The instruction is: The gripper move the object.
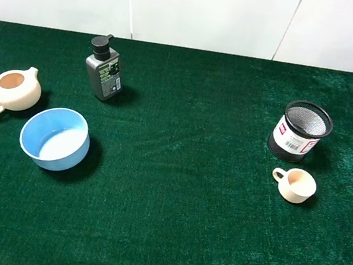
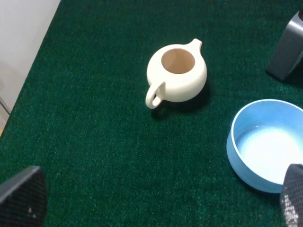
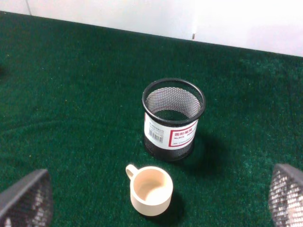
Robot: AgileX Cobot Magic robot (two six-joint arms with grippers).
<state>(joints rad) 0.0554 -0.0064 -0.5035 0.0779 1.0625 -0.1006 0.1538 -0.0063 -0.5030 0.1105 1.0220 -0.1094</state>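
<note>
The object, a dark-grey pump bottle [image 1: 104, 68] with a black cap and a green-white label, stands upright at the back left of the green table. Only its grey lower body shows at the edge of the left wrist view [image 2: 288, 46]. My left gripper [image 2: 156, 201] is open and empty, well short of the bottle, with the teapot and bowl between them. My right gripper [image 3: 156, 203] is open and empty on the right side of the table, far from the bottle. In the exterior view only dark bits of the arms show at the bottom corners.
A cream teapot [image 1: 14, 88] and a light-blue bowl [image 1: 54, 138] sit front-left of the bottle. A black mesh cup [image 1: 301, 132] with a white label and a small cream cup [image 1: 296, 185] stand on the right. A white wall runs behind the table.
</note>
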